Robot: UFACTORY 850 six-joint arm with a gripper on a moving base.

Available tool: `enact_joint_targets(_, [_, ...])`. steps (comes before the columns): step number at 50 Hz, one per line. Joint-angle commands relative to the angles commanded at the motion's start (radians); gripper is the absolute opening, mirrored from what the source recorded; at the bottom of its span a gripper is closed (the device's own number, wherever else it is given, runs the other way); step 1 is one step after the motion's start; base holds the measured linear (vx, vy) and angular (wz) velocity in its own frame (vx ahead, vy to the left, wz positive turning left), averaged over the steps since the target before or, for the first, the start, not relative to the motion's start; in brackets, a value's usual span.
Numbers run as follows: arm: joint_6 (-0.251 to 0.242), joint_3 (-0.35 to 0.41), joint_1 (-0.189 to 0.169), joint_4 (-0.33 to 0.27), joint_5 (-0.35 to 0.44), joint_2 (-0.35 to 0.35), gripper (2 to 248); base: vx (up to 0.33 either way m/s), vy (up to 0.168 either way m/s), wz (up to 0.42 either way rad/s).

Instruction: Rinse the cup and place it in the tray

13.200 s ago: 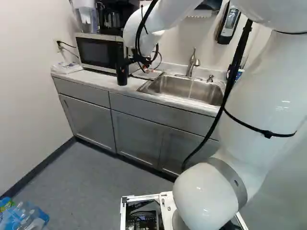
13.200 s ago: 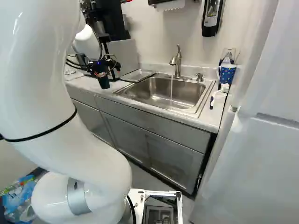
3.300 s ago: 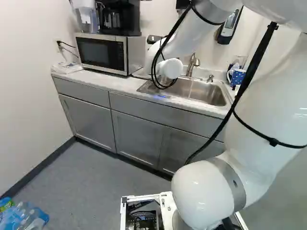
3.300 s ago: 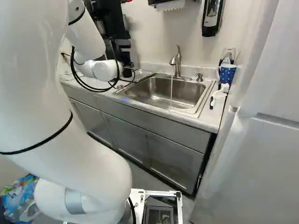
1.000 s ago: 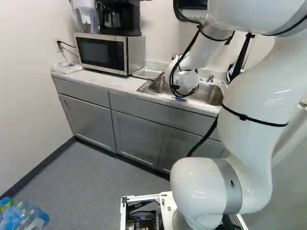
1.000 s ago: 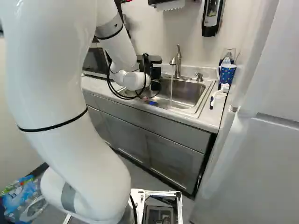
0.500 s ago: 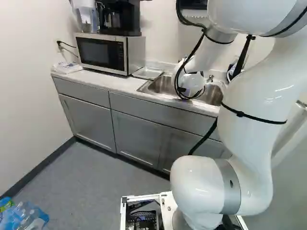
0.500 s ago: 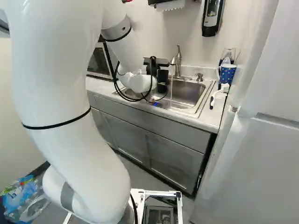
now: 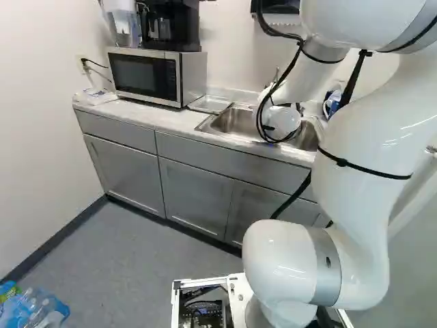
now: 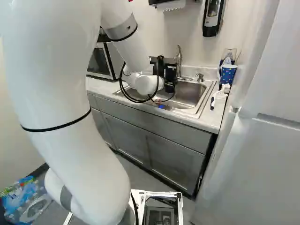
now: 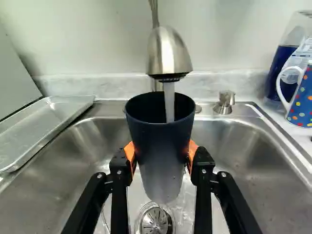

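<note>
"So, where is the cup [image 11: 161, 146], please?"

"It is in the gripper [image 10: 169, 77], which holds it firmly from two sides. The orange pads [image 11: 193, 150] touch its wall."

"And how does the cup stand?"

"Its mouth is turned up, directly under the faucet [image 11: 168, 53]. The water [image 11: 169, 97] runs from the faucet into the cup. Below them I see the sink [image 11: 258, 170] and its drain [image 11: 155, 222]."

"Where is the tray [image 11: 44, 126], then?"

"The tray lies beside the sink, between it and the microwave [image 9: 147, 75], well apart from the cup."

"What do you see on the other side?"

"The soap pump [image 11: 224, 102] stands behind the sink, near its corner. Farther on there is a blue mug [image 11: 302, 97] with colourful dots. In the right base view, a brush [image 10: 220, 93] lies on the counter [image 10: 213, 115], just beside the sink."
</note>
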Motion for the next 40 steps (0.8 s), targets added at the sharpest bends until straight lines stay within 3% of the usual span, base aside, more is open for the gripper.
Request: enact_joint_targets(40, [0.000, -0.001, -0.003, 0.000, 0.000, -0.001, 122, 0.000, 0.000, 0.000])
